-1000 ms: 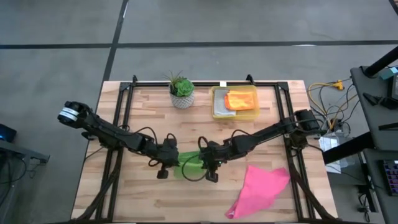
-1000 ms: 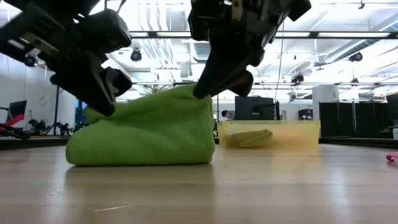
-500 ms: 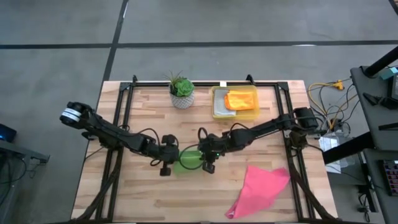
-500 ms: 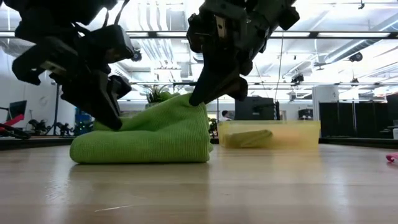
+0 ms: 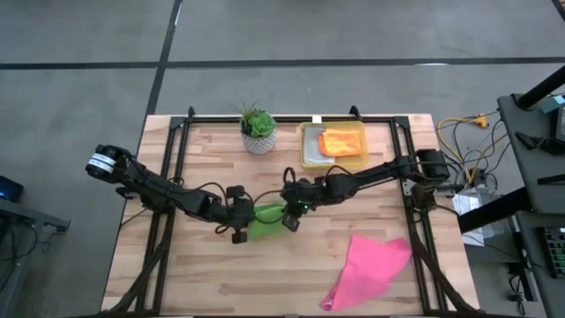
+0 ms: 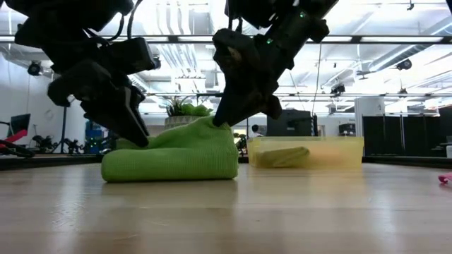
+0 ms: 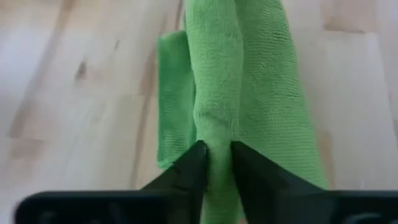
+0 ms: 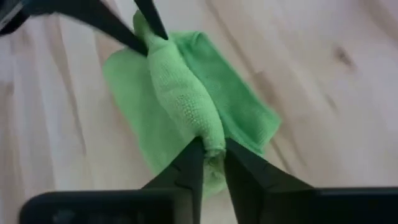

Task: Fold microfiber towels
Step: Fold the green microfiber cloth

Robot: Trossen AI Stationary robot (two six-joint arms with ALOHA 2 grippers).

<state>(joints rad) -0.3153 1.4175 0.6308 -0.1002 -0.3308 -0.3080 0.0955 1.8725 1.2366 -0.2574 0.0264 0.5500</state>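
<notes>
The green towel (image 5: 265, 222) lies bunched and folded on the wooden table (image 5: 203, 283) near its middle, with a raised ridge along its top. My left gripper (image 5: 244, 228) is shut on the ridge's left end and my right gripper (image 5: 288, 219) on its right end. In the low view the left gripper (image 6: 139, 138) and right gripper (image 6: 222, 121) slant down onto the towel (image 6: 176, 159). A pink towel (image 5: 371, 265) lies flat at the near right. An orange towel (image 5: 340, 141) and a grey towel (image 5: 312, 152) lie in the yellow bin. My left gripper pinches the left end of the towel's raised fold (image 7: 214, 127) between its two fingers, slanting down from the table's left. The fold holds several layers. The towel's underside rests on the table. My right gripper pinches the right end of the same raised fold (image 8: 205, 127) between its two fingers, slanting down from the table's right. The ridge runs slack between the two grippers, and the lower layers (image 8: 249, 106) lie spread on the table.
The yellow bin (image 5: 305, 134) stands at the far edge, right of centre, with a potted plant (image 5: 259, 131) to its left. A black frame (image 5: 177, 132) runs along the table's sides and far edge. Bare wood lies near the front left.
Both grippers have carried the green towel toward the table's far edge, the right one farther and also toward the left. The two ends have come closer together. The towel has sunk lower and its left end has drawn in, so it sits as a shorter bundle.
</notes>
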